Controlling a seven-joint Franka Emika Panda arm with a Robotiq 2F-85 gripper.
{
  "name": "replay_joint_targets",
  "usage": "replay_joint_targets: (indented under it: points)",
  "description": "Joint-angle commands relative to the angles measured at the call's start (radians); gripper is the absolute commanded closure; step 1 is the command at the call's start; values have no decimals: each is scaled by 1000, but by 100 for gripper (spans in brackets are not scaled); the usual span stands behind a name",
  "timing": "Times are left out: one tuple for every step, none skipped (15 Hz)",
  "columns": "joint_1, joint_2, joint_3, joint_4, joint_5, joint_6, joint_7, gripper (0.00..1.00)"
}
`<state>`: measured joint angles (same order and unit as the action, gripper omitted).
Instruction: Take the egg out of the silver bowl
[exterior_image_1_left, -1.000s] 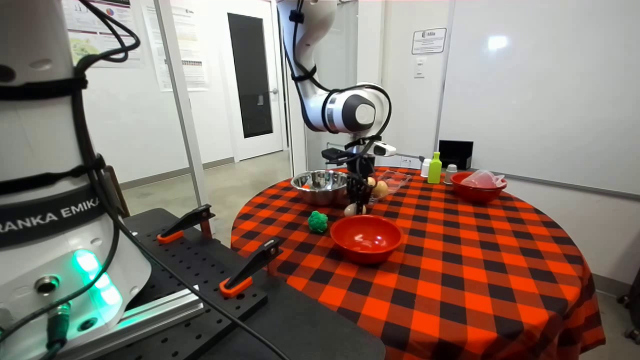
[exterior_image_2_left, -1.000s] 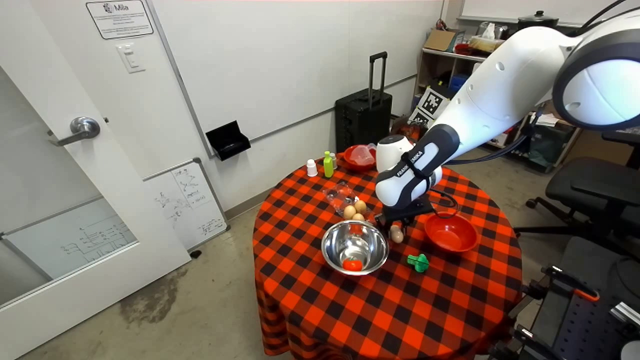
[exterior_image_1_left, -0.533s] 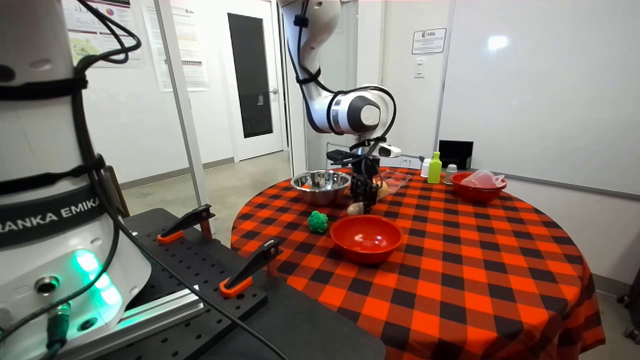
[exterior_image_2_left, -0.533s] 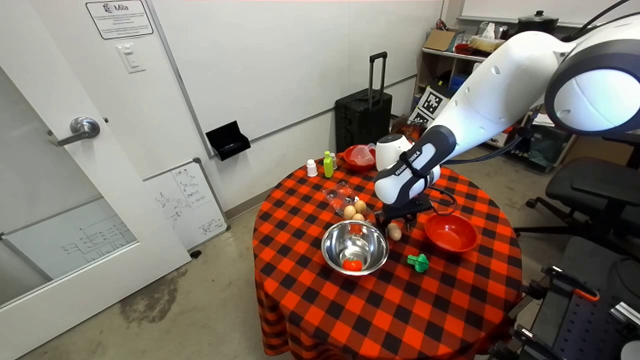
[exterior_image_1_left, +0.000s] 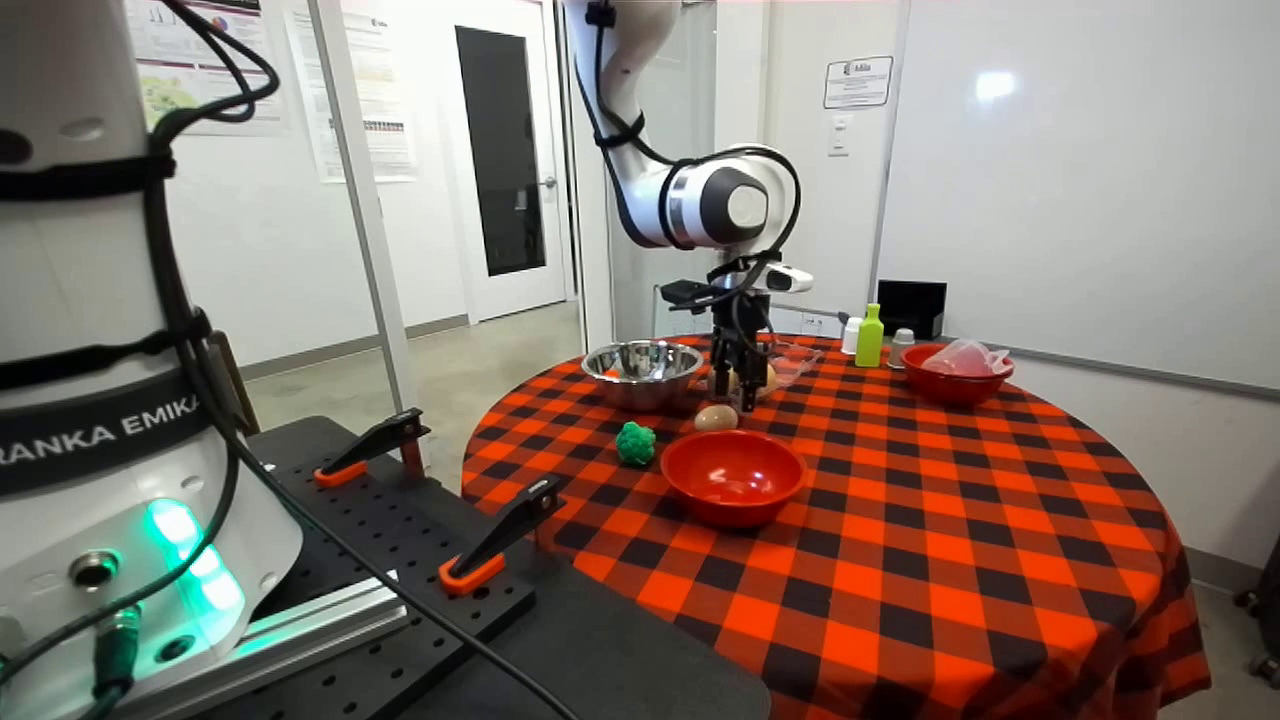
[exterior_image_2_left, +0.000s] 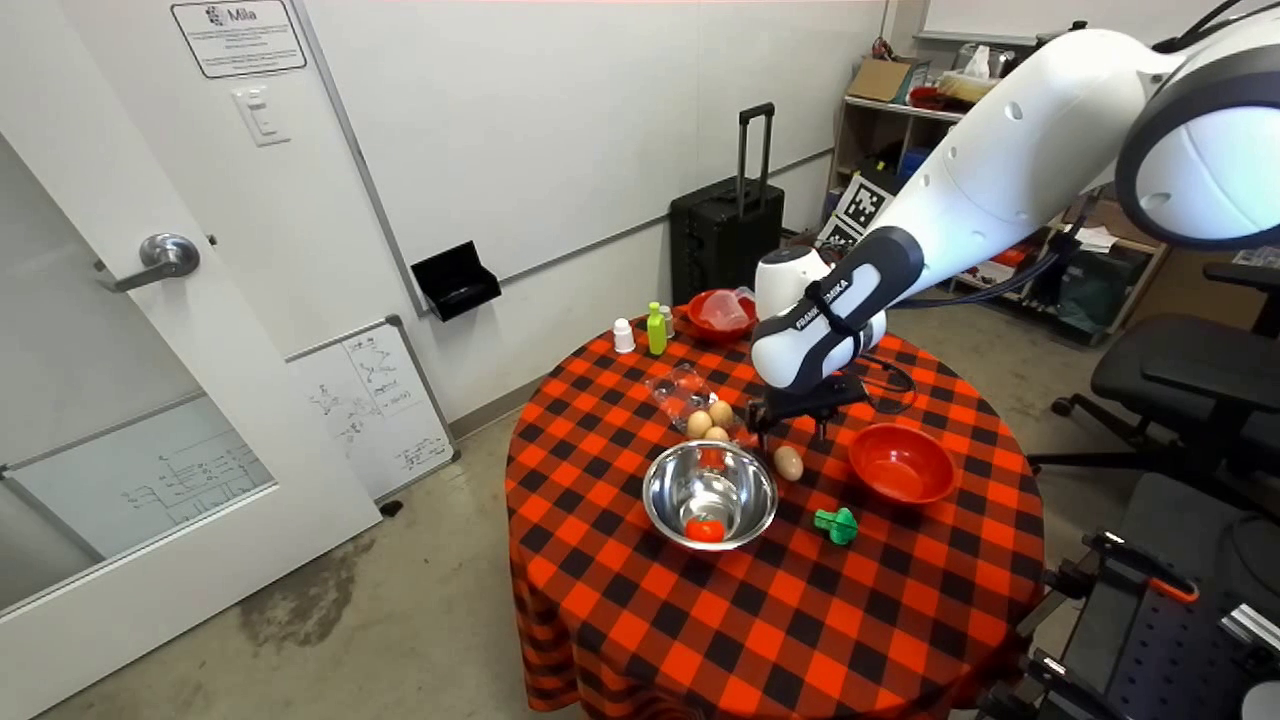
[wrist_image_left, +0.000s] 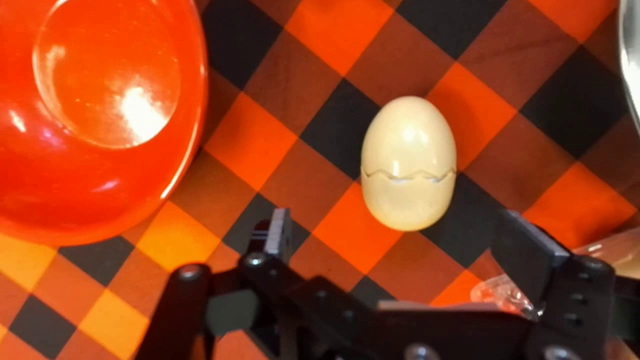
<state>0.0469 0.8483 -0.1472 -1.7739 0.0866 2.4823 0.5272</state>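
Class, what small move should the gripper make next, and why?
Probably raise the gripper straight up: it is open and holds nothing, and the egg already lies on the checked tablecloth, outside the silver bowl. The task looks finished, so a clean lift should avoid nudging the egg.

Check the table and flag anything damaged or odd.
The egg lying on the checked cloth between the silver bowl and a red bowl has a jagged line across it, like a cracked shell, though possibly just a toy's seam.
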Motion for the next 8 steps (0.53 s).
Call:
replay_joint_targets:
  points:
    - [40,-110,-37,-96,-7,30,14,0]
    - [49,-147,-39,-126,-17,41,3,0]
    - [56,-181,-37,-153,-28,51,-14,0]
    - [61,-217,-30,-180,-39,58,-35,0]
    - [75,-254,-30,-208,-56,60,-42,0]
    - [86,-294,-27,-239,-73,67,-54,0]
    - [99,-335,-25,-268,-93,68,-59,0]
    - [105,-375,-13,-299,-113,69,-83,0]
